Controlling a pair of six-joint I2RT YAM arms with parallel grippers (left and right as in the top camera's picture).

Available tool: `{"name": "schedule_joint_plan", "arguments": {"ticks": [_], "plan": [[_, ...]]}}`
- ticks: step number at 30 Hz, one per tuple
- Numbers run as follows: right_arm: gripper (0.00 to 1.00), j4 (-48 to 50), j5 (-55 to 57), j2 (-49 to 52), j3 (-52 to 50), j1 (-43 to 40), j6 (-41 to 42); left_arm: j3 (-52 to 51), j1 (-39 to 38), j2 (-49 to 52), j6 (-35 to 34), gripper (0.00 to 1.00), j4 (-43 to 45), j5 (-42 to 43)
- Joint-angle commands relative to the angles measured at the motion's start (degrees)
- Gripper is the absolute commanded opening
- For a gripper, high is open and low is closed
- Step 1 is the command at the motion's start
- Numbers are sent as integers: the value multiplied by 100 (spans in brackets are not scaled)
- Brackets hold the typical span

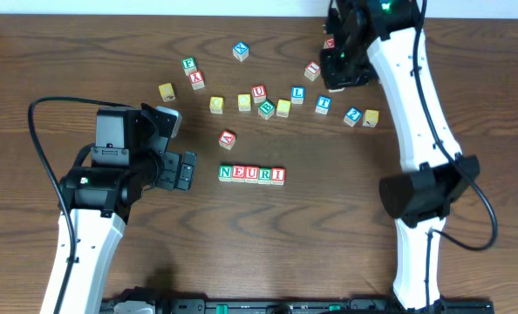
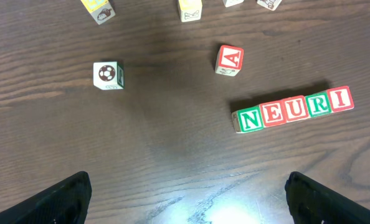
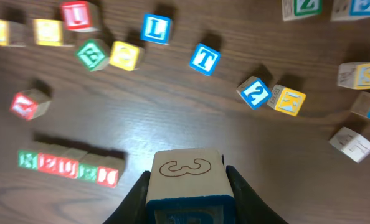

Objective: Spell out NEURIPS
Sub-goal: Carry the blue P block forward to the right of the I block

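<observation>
The row of cubes (image 1: 252, 174) reading N, E, U, R, I lies mid-bench (image 1: 67, 52), its cubes touching side to side. The left end effector (image 1: 185, 170) stands wide open and empty at the row's 9 o'clock. The right end effector (image 3: 186, 202) is clamped on a pale cube (image 3: 186, 169) out toward the row's 1 o'clock. A red A cube (image 1: 228, 139) sits near the row's 11 o'clock.

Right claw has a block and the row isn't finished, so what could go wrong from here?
1. The held cube in the right claw shows a drawing on top and its framed face is unreadable, so it may not be P, or may land wrong face up.
2. Setting it beside the I cube could knock the tight NEURI row crooked.
</observation>
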Motion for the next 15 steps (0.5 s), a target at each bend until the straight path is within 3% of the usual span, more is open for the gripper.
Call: {"name": "schedule_joint_plan", "arguments": {"ticks": [1, 6, 15], "plan": [[2, -85, 481, -745, 125, 374, 275, 153, 24, -4, 35, 98, 2, -55], [2, -138, 894, -1172, -155, 778, 562, 153, 24, -4, 35, 98, 2, -55], [1, 1137, 1349, -2050, -2763, 1565, 1191, 153, 24, -4, 35, 98, 2, -55]]}}
